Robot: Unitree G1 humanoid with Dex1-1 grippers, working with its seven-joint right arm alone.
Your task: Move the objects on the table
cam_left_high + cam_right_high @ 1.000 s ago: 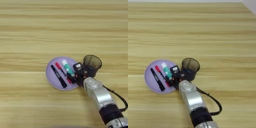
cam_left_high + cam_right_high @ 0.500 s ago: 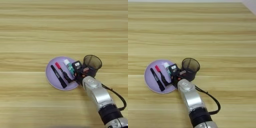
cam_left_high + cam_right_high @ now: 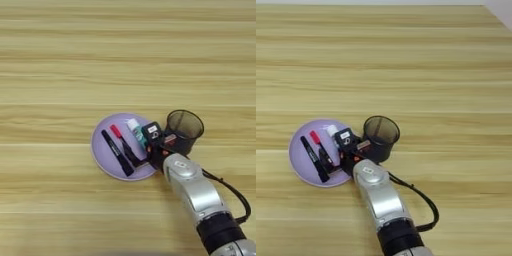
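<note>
A round purple plate (image 3: 102,155) lies on the tan wooden table (image 3: 125,60). On the plate rest a slim black marker (image 3: 117,152), a red-capped marker (image 3: 121,142) and a white glue stick with a green label (image 3: 135,131), side by side. Just right of the plate stands the black wire-mesh pen cup (image 3: 184,130), upright. My right gripper (image 3: 146,150) hangs over the plate's right edge, between the glue stick and the cup, close to the lower end of the red-capped marker. The silver forearm (image 3: 192,190) comes in from the bottom right.
A black cable (image 3: 230,187) loops off the forearm to the right. In the right eye view the table's far right corner (image 3: 496,7) shows, with the plate (image 3: 301,167) and cup (image 3: 381,135) further left.
The arm and gripper have edged slightly left over the plate's right side. The markers and cup lie where they were; the glue stick has shifted slightly right.
</note>
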